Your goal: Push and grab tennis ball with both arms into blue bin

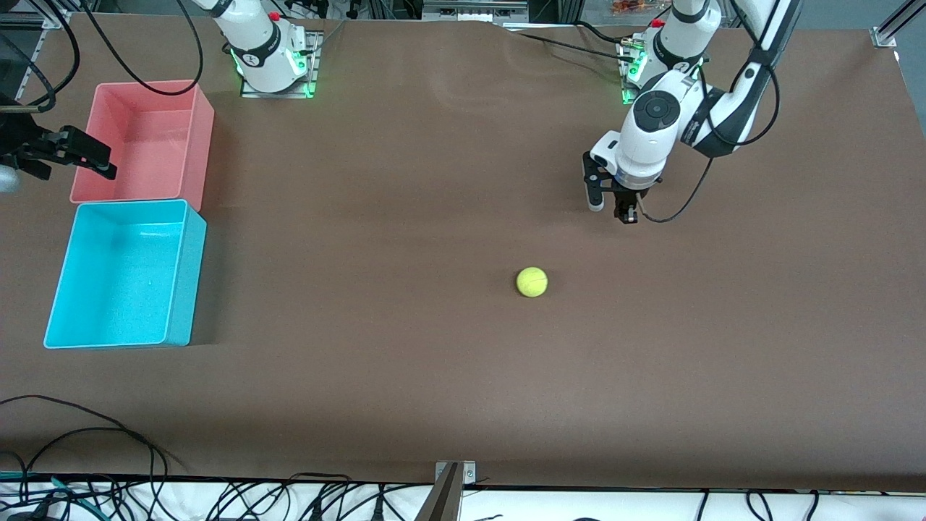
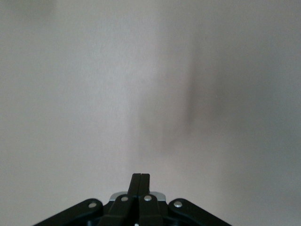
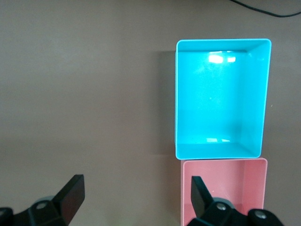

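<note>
Left gripper (image 1: pixel 626 214) shut, above table (image 1: pixel 434 398), empty.

You are looking down on a wide table (image 1: pixel 405 376) covered in a plain brown, matte surface that fills nearly the whole front view. Along the edge nearest the front camera, black cables (image 1: pixel 87 477) loop over a white strip, and a metal bracket (image 1: pixel 454 474) sits at the middle of that edge. Aluminium framing (image 1: pixel 893 25) shows at the corner at the left arm's end. Lighting is even, with soft shadows.
</note>
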{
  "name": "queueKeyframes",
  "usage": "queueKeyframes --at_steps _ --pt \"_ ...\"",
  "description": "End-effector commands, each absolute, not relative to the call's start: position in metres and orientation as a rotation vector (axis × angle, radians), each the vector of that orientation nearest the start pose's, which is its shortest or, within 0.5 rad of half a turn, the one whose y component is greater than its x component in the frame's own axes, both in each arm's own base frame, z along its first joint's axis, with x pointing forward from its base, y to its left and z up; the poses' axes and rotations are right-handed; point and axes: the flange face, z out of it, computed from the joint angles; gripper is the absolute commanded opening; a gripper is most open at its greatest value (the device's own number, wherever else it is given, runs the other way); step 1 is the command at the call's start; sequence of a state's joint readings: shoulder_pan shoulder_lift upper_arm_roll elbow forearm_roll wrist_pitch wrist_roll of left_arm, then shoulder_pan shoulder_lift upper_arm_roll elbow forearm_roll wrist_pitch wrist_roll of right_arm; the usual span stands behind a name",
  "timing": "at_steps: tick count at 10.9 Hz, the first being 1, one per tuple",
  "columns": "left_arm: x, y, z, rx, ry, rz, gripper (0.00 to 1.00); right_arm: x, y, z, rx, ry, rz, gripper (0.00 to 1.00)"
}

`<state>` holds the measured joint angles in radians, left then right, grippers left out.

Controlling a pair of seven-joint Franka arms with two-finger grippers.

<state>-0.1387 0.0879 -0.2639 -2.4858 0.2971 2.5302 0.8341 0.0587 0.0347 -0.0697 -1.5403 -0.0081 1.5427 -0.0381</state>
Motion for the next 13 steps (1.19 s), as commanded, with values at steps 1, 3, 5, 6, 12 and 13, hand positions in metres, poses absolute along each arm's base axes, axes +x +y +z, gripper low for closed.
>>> queueKeyframes --at_steps 1,3,5,6,12,13 --pt "0.452 -0.115 0.263 -2.257 1.913 0.138 0.0 0.581 0.02 0.603 -3.129 -0.084 0.043 1.0" --pt "0.468 -0.088 0.275 -2.411 1.719 0.096 0.0 0.597 0.04 0.58 -3.136 -0.139 0.04 1.0" --pt "0.484 -0.079 0.288 -2.531 1.513 0.041 0.4 0.615 0.059 0.555 -3.138 -0.185 0.002 1.0" --pt "0.487 -0.072 0.291 -2.613 1.359 0.018 0.99 0.622 0.071 0.548 -3.142 -0.221 -0.028 1.0" --pt "0.515 -0.076 0.33 -2.858 0.669 -0.179 1.0 0.668 0.152 0.457 -3.113 -0.391 -0.195 1.0" --pt "0.52 -0.071 0.336 -2.92 0.562 -0.181 1.0 0.675 0.165 0.433 -3.109 -0.41 -0.207 1.0"
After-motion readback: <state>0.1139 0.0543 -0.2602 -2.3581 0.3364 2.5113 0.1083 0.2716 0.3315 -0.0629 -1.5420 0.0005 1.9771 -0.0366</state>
